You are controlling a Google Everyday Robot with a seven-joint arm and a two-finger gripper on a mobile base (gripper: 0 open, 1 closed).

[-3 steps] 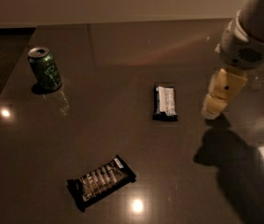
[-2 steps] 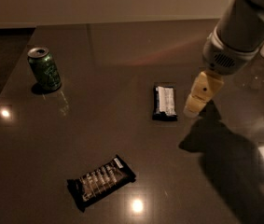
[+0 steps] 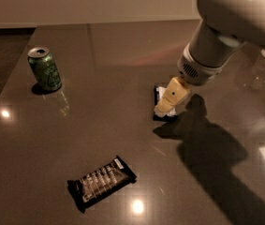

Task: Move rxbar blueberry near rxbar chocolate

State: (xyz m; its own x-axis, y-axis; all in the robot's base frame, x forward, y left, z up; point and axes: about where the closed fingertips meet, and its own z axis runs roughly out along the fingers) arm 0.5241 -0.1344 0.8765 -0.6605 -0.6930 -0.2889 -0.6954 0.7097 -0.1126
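Note:
The rxbar blueberry (image 3: pixel 159 93), a small dark bar with a white panel, lies at the table's middle right and is mostly covered by my gripper. My gripper (image 3: pixel 168 102), with cream-coloured fingers, hangs from the grey arm at the upper right and is down right over this bar. The rxbar chocolate (image 3: pixel 101 181), a longer black bar with pale text stripes and a white corner tag, lies apart at the front, to the lower left of the gripper.
A green soda can (image 3: pixel 44 69) stands upright at the back left. The dark glossy table (image 3: pixel 113 46) shows bright light reflections at the left and front. The arm's shadow falls across the right side. Clear glassware (image 3: pixel 258 71) stands at the far right.
The arm has swung left and down, bringing the gripper from right of the rxbar blueberry to right over it. The bars and the can have not moved.

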